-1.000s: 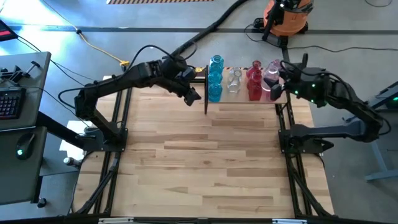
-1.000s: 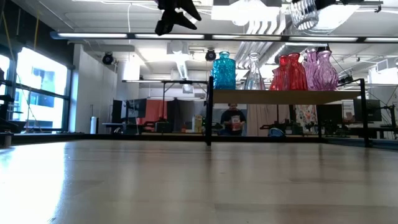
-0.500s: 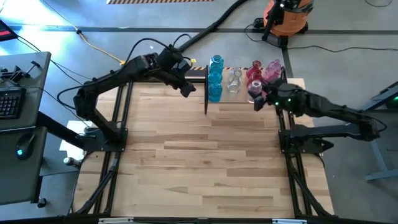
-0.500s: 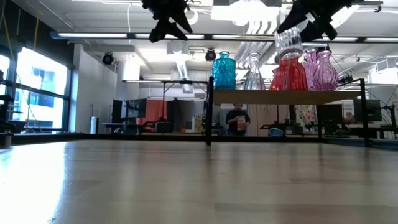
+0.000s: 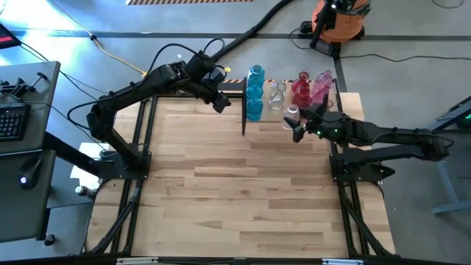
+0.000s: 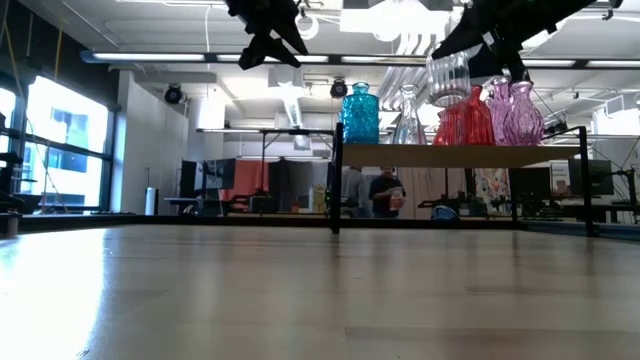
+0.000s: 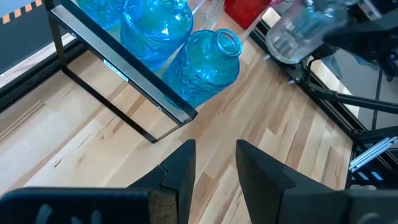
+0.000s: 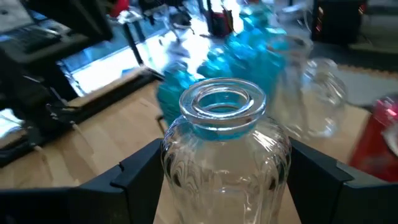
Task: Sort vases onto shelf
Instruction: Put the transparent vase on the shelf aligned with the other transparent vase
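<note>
The shelf (image 6: 460, 155) stands at the table's far edge on thin black uprights. Blue vases (image 5: 254, 92), two clear ones (image 5: 277, 96), red ones (image 5: 300, 90) and pink ones (image 5: 322, 82) stand on it on their bases. My right gripper (image 5: 298, 124) hangs just in front of the shelf's near side, shut on another clear vase (image 5: 292, 115), which also shows in the low view (image 6: 448, 78). My left gripper (image 5: 221, 103) hovers open left of the shelf, above the table, holding nothing; its wrist view looks down on the blue vases (image 7: 208, 65). My right gripper pinches the clear vase by its bulbous body (image 8: 180, 162), just below the neck, one finger (image 8: 134, 177) on each side. The fingers come about level from the table's right. The vase is lifted clear of table and shelf, its open mouth (image 8: 222, 102) pointing up.
Bare black frames (image 5: 140, 169) run along both sides of the wooden table top (image 5: 243, 191), which is open on the near side of the shelf. A desk with a keyboard (image 5: 15, 118) stands at the left. People (image 6: 385, 190) show in the room beyond.
My right gripper has carried the clear vase from beside the pink vases at the shelf's right end toward the table's left and near edge, and lower, to just before the shelf's near side. My left gripper has drawn back a little toward the far-left and stayed open.
</note>
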`<action>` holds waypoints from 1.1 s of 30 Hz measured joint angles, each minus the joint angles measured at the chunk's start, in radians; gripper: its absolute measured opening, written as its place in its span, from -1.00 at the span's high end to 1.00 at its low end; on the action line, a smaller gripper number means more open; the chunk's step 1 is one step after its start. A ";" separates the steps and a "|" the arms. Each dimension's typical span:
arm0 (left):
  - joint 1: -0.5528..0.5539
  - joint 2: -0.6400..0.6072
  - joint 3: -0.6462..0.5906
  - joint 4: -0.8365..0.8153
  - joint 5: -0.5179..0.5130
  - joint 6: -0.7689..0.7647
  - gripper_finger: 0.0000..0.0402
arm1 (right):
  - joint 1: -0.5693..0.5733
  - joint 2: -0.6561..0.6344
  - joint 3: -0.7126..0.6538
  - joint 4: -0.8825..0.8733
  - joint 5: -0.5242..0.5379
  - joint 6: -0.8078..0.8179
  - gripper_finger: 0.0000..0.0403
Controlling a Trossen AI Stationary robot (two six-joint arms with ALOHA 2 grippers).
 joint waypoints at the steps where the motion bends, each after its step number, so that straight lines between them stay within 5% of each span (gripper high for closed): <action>1: 0.000 0.000 0.000 0.000 0.000 0.000 0.47 | 0.005 0.000 -0.003 0.022 0.000 -0.010 -0.28; 12: 0.000 0.000 0.000 0.000 0.000 -0.001 0.47 | 0.063 0.089 -0.011 0.040 0.088 -0.029 -0.28; 33: 0.000 0.000 0.000 -0.006 0.000 0.047 0.47 | 0.132 0.363 -0.011 0.241 0.488 0.111 -0.28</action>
